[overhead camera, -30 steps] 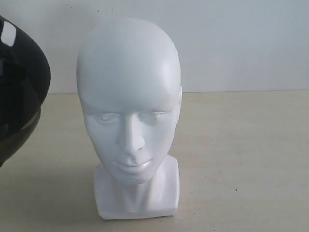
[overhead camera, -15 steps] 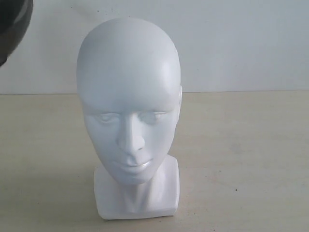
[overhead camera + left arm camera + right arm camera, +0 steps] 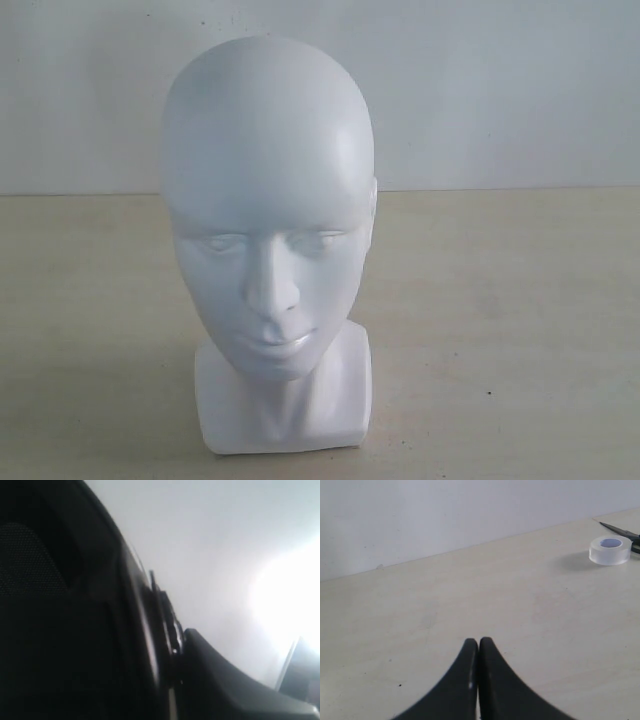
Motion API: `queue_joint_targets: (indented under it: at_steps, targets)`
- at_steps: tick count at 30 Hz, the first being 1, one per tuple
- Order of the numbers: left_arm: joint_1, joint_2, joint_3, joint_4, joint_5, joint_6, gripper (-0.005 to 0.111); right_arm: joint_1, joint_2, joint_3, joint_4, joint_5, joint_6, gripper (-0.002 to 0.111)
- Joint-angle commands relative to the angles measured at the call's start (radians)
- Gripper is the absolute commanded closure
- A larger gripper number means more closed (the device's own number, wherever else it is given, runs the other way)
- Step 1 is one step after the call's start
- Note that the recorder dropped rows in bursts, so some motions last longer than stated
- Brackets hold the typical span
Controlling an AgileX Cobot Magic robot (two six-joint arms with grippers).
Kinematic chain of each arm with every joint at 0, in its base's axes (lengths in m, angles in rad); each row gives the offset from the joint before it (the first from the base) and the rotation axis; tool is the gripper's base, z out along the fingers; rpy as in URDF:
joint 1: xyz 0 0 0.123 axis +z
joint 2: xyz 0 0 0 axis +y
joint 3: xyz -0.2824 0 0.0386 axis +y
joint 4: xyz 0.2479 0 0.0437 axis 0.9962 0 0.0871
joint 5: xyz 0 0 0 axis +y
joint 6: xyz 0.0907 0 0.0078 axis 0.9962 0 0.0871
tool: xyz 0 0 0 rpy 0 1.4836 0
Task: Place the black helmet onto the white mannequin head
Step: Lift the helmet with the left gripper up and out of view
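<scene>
The glossy black, round-shelled open-face helmet (image 3: 60, 630) hung at the left edge of the front view a second ago. It then climbed toward the top corner and has now gone from that view altogether. Seen close from the left wrist, its dark shell and rim fill most of the picture. The left jaws seem part-closed, pinching that rim, so I judge it held aloft. The glossy white bald mannequin head (image 3: 265, 200) stands upright and bare on the pale worktop (image 3: 500, 300). The right jaws are pressed together, empty, low over the worktop. The lift looks done; carrying the helmet across and lowering it over the crown remains.
</scene>
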Motion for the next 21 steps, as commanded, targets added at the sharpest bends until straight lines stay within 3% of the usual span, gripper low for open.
queue_joint_targets:
  at_steps: [1,5,21]
  targets:
    - [0.002,0.022,-0.108,-0.051,0.08,-0.075,0.102,-0.007,-0.006,-0.001,-0.005,-0.016,-0.005,0.108]
    - [0.002,0.039,-0.175,-0.051,0.096,-0.142,0.102,-0.007,-0.006,-0.001,-0.005,-0.016,-0.005,0.108]
    - [0.0,0.041,-0.37,-0.051,0.066,-0.119,0.102,-0.007,-0.006,-0.001,-0.005,-0.016,-0.005,0.108]
